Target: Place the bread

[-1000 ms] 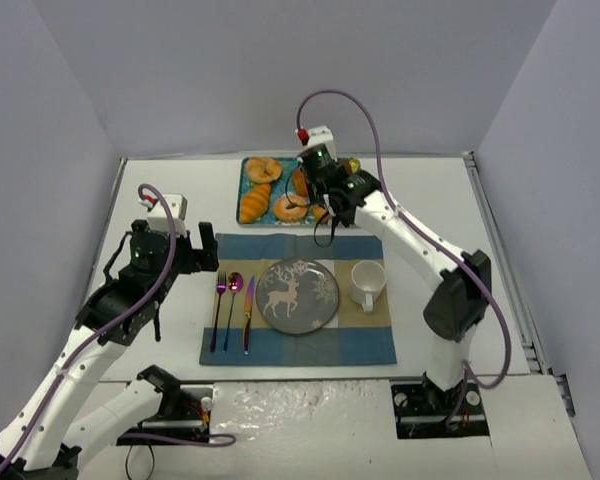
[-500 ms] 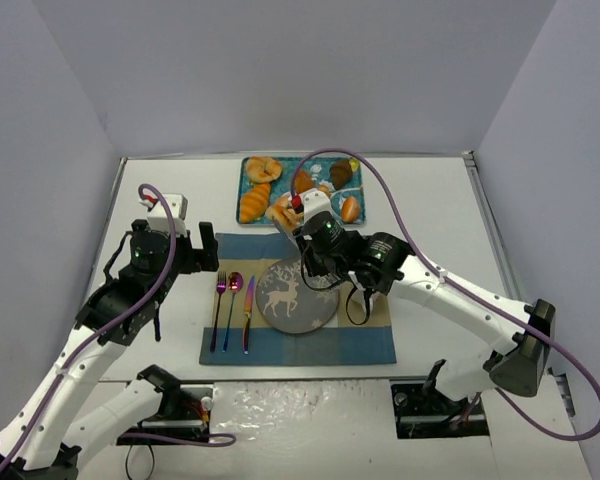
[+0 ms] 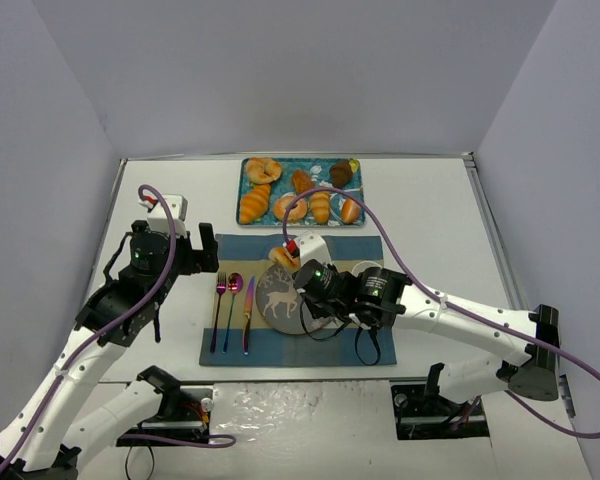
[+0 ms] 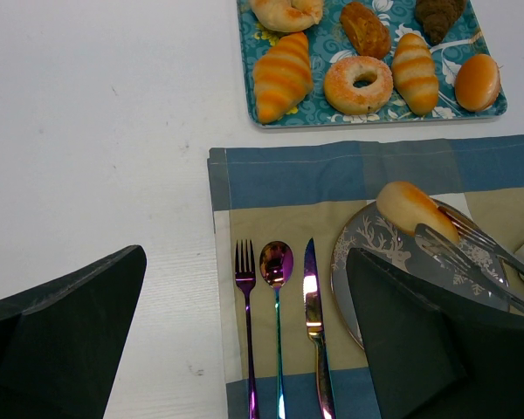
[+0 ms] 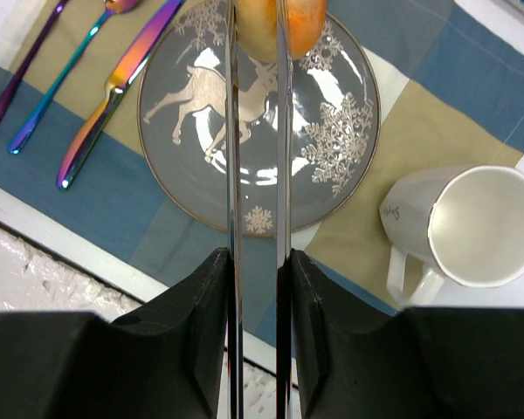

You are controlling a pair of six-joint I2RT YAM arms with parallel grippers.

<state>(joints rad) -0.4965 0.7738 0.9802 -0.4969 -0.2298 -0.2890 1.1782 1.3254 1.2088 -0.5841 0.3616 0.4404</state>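
Partly cropped — bread [image 5: 258,26] pinched in right jaws.

Glossy grey plate [image 5: 332,131], woven cloth placemat [image 5: 472,96], iridescent, seemingly metal knife [image 5: 118,87].

Bright, even light; glare on plate [image 5: 264,171]; soft shadows.

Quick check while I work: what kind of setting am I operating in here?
Probably a staged dining-table mock-up in a lab booth: a placemat set with a plate, cutlery and a mug, a pastry tray behind, and plain grey walls on three sides.
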